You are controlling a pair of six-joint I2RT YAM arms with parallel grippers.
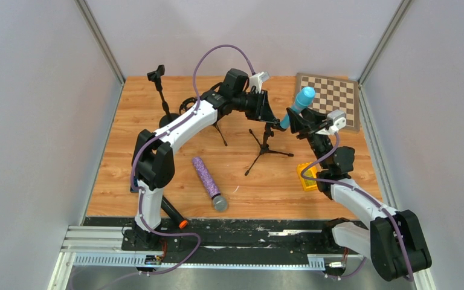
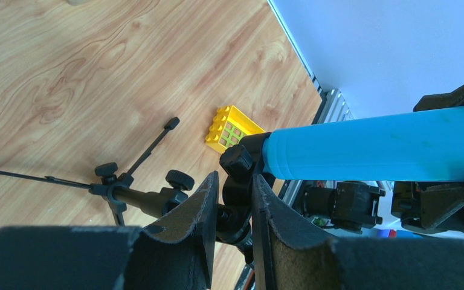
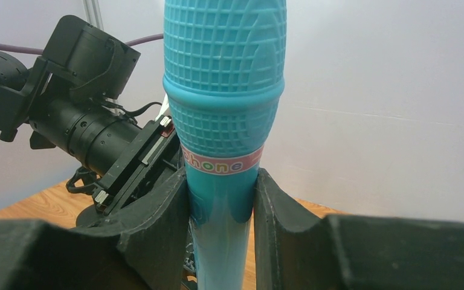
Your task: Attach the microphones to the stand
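The black microphone (image 1: 175, 216) with its orange ring and the glittery purple microphone (image 1: 207, 177) lie flat, well apart from the left claw (image 1: 267, 115) and nearer the bases. That claw is pinched narrow on the clip (image 2: 240, 181) atop the tripod stand (image 1: 266, 138). Just to its right, the right claw (image 1: 294, 119) clamps the light-blue microphone (image 1: 302, 99) by its handle, head raised and lower end at the clip.

On the wooden table (image 1: 127, 175), a purple microphone (image 1: 207, 183) is seen lying at centre, a black microphone (image 1: 173, 212) lower left, a yellow block (image 1: 307, 177) right, a checkerboard (image 1: 329, 96) upper right, and a tripod stand (image 1: 266, 145) is planted mid-frame.
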